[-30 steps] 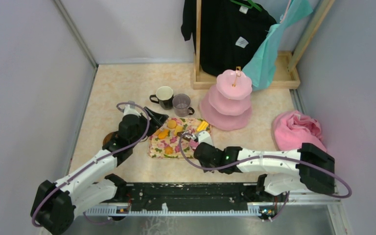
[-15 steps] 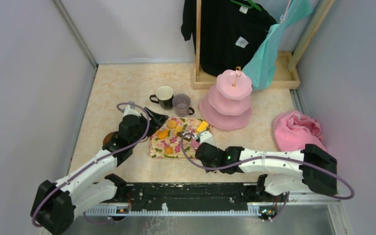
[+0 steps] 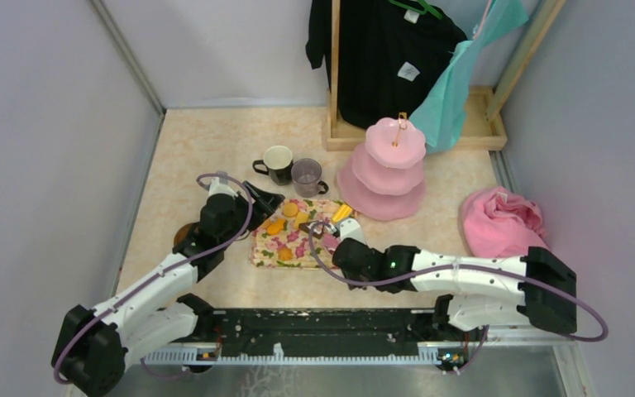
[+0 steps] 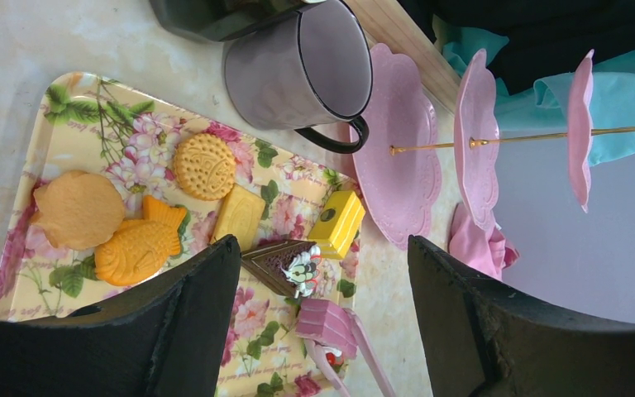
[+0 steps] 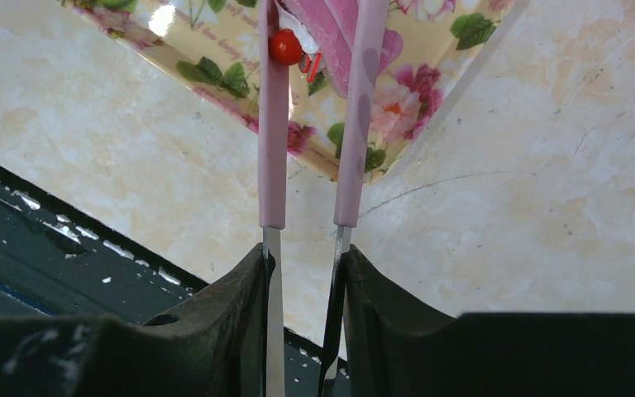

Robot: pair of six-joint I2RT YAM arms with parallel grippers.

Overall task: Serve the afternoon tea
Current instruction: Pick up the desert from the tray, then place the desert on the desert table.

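R jaws clamped on the bare end of pink-sleeved metal tongs (image 5: 272, 165). Tong arms sit either side of pink cake slice w/ red cherry (image 5: 331, 21), at near-right corner of flower-patterned tray (image 5: 215, 83), mid table (image 3: 215, 141).

L jaws wide apart, nothing in them, over tray's left side. Below them: orange fish-shaped snack (image 4: 136, 248), round biscuit (image 4: 204, 165), yellow block (image 4: 336, 223), brown choc wedge (image 4: 285, 263).

Black mug (image 3: 277, 163) & grey mug (image 4: 285, 70) stand side by side just past tray's far edge. Pink three-tier stand (image 3: 384, 178) toward table's far-right corner.
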